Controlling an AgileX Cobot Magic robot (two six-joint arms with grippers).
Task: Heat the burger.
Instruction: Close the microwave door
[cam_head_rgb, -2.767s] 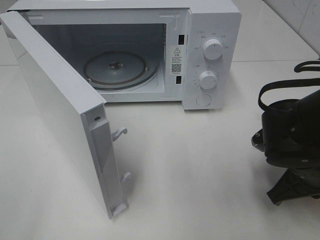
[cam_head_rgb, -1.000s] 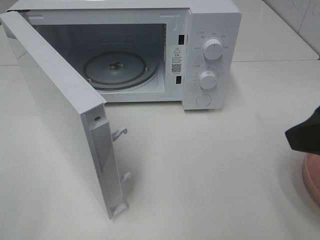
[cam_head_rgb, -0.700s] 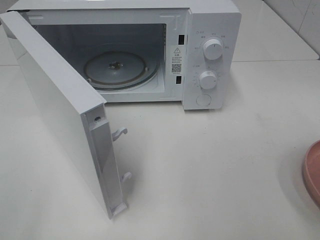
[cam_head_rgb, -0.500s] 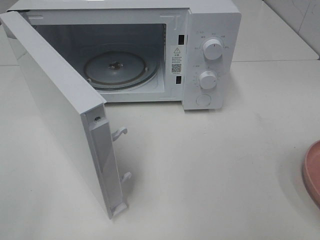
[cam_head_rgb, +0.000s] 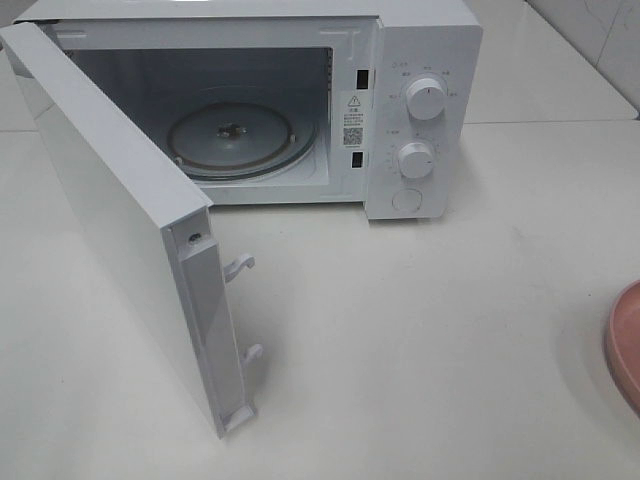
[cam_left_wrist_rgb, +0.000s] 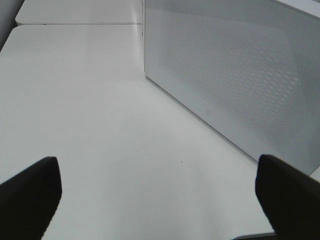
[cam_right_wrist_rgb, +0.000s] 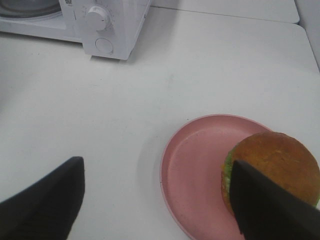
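Your right gripper (cam_right_wrist_rgb: 155, 200) hangs wide open above the pink plate (cam_right_wrist_rgb: 192, 170) at the desk's right edge; the burger (cam_right_wrist_rgb: 272, 170) sits toward one finger, off-centre. Farther back, the left gripper (cam_left_wrist_rgb: 160, 192) gapes empty beside the open microwave door (cam_left_wrist_rgb: 230, 80).

The microwave (cam_head_rgb: 420, 60) has a smooth white casing – painted metal or plastic, hard to tell – with a clear glass turntable (cam_head_rgb: 240, 138) and a finely perforated door (cam_left_wrist_rgb: 235, 75) panel. The table (cam_head_rgb: 430, 340) is smooth, faintly glossy white. The pink plate (cam_right_wrist_rgb: 200, 170) looks matt, slightly speckled; the burger (cam_right_wrist_rgb: 275, 165) bun appears dull brown – lightly textured.
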